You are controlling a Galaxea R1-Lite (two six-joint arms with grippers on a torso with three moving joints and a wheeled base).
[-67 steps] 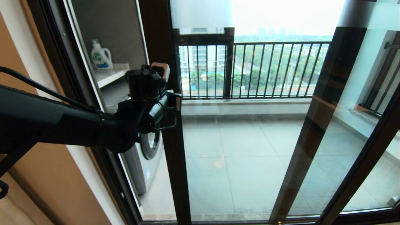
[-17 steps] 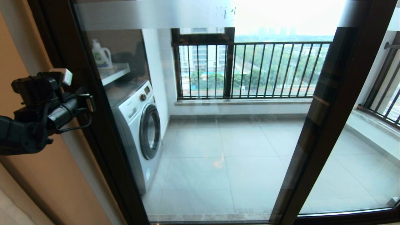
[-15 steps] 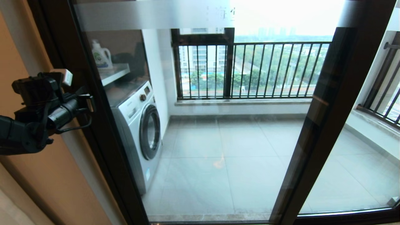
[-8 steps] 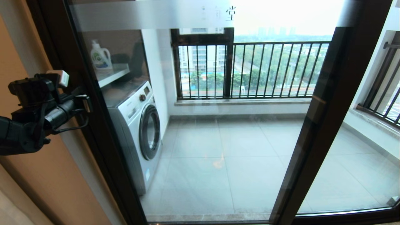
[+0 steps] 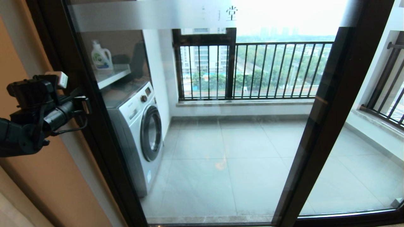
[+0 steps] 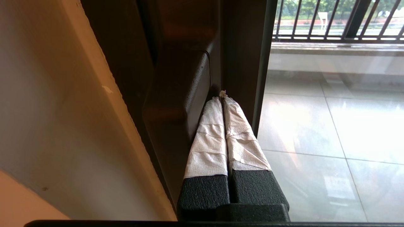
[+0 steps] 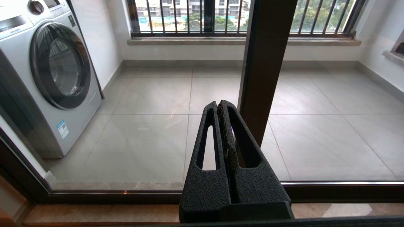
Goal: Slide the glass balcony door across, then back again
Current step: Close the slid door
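The glass balcony door point(image 5: 205, 142) fills the opening, its dark left stile point(image 5: 91, 126) close to the wall-side frame. A frosted strip point(image 5: 151, 14) with a Chinese character point(image 5: 231, 13) crosses its top. My left gripper point(image 5: 85, 105) is at that stile at mid height. In the left wrist view the left gripper point(image 6: 222, 97) is shut, its paper-wrapped fingers point(image 6: 208, 138) pressed together and lying against the side of the dark bar handle point(image 6: 180, 107). My right gripper point(image 7: 219, 105) is shut on nothing and hangs low in front of the glass, out of the head view.
The unmoving panel's dark stile point(image 5: 325, 126) slants down on the right. Behind the glass stand a washing machine point(image 5: 139, 132), a detergent bottle point(image 5: 101, 56) on a shelf, a tiled floor and black railings point(image 5: 268, 69). An orange wall point(image 5: 38, 176) lies left.
Since 4.5 s ago the door and my left gripper have travelled far left across the opening. Over the last second they crept slightly further left.
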